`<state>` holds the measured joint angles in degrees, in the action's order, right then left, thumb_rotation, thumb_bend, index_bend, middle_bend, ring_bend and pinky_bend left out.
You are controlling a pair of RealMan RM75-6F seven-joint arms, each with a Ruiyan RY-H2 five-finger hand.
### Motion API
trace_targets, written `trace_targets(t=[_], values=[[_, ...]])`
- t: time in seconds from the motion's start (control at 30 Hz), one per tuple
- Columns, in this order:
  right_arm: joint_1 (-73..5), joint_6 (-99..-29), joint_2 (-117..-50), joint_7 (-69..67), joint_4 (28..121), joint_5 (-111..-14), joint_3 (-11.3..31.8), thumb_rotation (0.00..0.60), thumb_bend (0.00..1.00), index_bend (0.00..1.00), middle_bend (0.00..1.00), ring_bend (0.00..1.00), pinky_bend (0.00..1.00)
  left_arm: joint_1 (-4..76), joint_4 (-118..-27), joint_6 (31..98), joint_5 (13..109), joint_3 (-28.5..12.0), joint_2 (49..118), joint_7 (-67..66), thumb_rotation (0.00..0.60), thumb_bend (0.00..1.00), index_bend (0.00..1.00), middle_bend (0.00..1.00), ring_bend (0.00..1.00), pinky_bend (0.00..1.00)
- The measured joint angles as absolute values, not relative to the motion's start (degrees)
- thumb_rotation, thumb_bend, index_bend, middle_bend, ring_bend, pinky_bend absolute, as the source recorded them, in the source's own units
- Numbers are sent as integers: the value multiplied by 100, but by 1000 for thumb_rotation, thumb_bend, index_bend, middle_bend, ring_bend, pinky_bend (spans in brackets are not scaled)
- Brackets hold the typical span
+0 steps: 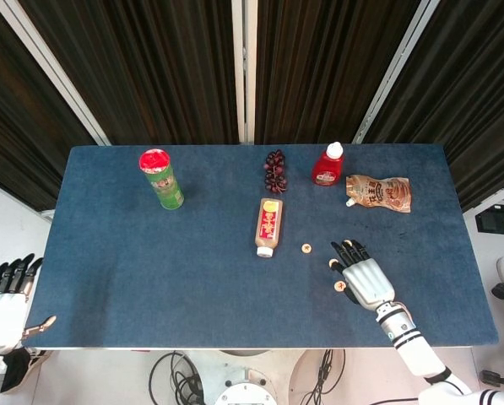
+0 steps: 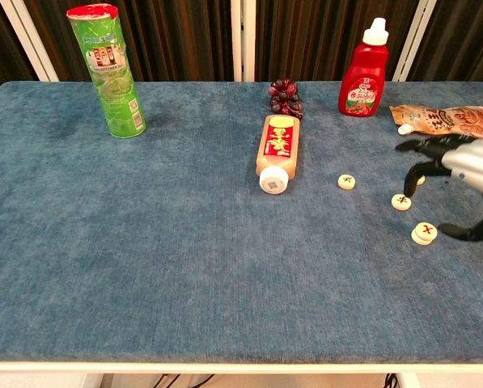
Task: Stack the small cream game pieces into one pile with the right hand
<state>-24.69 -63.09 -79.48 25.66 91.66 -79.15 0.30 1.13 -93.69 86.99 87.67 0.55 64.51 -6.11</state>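
Observation:
Small cream game pieces with red or black marks lie at the right front of the blue table [image 2: 144,242]. One piece [image 2: 347,182] [image 1: 306,248] sits alone toward the middle. Another piece [image 2: 401,202] [image 1: 333,265] lies just under my right hand's fingertips. Two pieces form a short pile [image 2: 424,233] [image 1: 338,286] in front of the thumb. My right hand [image 2: 468,168] [image 1: 365,278] hovers over them with fingers spread, holding nothing. My left hand [image 1: 7,295] hangs off the table's near left corner, fingers straight and empty.
A brown sauce bottle [image 2: 277,152] lies on its side mid-table, with dark grapes [image 2: 285,97] behind it. A red ketchup bottle [image 2: 362,73] and a snack pouch [image 2: 447,120] stand at the back right. A green chip can [image 2: 108,73] stands back left.

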Motion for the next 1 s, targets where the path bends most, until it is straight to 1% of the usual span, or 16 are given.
trace_targets(t=[0.1,0.23,0.33,0.6,0.77,1.0], values=[[-2478,-6438,-7751,2522,9389,-7981,146,600,240,331,0,0,0,113,-9379,8705,8780,55,6440,-595,600,93,0,0,0,0],[-2612,-6383,-7782,2575,9363,-7803,387,600,240,333,1,0,0,112,-9389,8716,8792,53,6426,-612,600,93,0,0,0,0],[-2819,-6189,-7989,2805,9119,-7517,570,600,240,334,0,0,0,115,-9402,8729,8800,41,6422,-600,600,93,0,0,0,0],[-3476,-5609,-8945,3416,8133,-6666,964,600,240,334,2,0,0,122,-9417,8726,8799,32,6407,-608,600,93,0,0,0,0],[-3706,-5475,-9445,3712,7724,-6209,1041,600,241,352,4,0,0,121,-9421,8723,8797,32,6394,-598,600,93,0,0,0,0],[-3871,-5418,-9697,3858,7478,-5973,1020,600,250,363,4,0,0,164,-9333,8570,8700,28,6407,-529,600,93,0,0,0,0]])
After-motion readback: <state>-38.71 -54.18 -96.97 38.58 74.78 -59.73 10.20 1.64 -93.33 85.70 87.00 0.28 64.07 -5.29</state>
